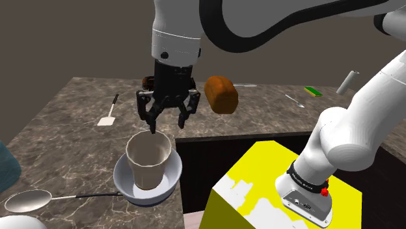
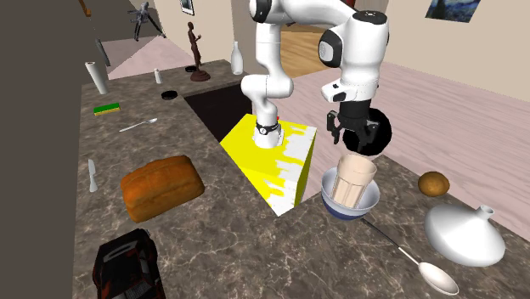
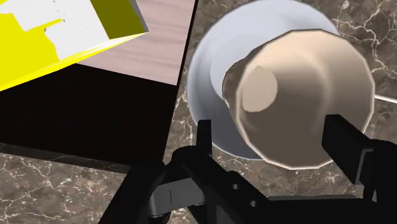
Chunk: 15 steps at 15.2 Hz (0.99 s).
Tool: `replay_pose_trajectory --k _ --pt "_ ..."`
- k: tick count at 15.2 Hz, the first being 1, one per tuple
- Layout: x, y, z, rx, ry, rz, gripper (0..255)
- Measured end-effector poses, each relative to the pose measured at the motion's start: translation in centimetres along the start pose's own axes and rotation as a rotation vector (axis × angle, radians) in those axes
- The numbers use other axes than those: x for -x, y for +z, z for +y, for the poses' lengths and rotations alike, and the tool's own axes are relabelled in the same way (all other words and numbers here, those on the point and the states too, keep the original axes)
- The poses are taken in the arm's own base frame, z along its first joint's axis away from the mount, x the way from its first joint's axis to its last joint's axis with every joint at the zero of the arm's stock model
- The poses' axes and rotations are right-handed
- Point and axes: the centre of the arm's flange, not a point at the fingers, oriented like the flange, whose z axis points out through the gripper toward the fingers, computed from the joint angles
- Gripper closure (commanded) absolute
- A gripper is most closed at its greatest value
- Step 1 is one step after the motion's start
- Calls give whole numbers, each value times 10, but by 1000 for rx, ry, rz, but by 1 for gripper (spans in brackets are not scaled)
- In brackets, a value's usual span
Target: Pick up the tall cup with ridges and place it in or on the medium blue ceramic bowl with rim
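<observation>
Shoulder view: the hand (image 1: pixel 167 123), spread apart above the cup (image 1: pixel 149 161) in the bowl (image 1: pixel 128 187), might clip its rim and topple it.

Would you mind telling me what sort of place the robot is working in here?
Probably a home kitchen: a dark stone countertop carries a loaf of bread, a spoon and a cup standing in a bowl.

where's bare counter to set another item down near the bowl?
Bare marble between the spatula and the bowl, and between the loaf and the small spoon. Crowded at the bowl: cup inside, open tool overhead, large spoon alongside.
</observation>
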Motion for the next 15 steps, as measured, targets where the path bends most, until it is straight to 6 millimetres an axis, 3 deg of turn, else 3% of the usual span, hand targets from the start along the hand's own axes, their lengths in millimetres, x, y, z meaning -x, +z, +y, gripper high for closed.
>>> replay_pose_trajectory --k 4,9,15 --pt "0 0 0 0 0 0 0" --pt "0 -45 0 -1 0 1 0" --pt "0 -50 0 0 0 0 0"
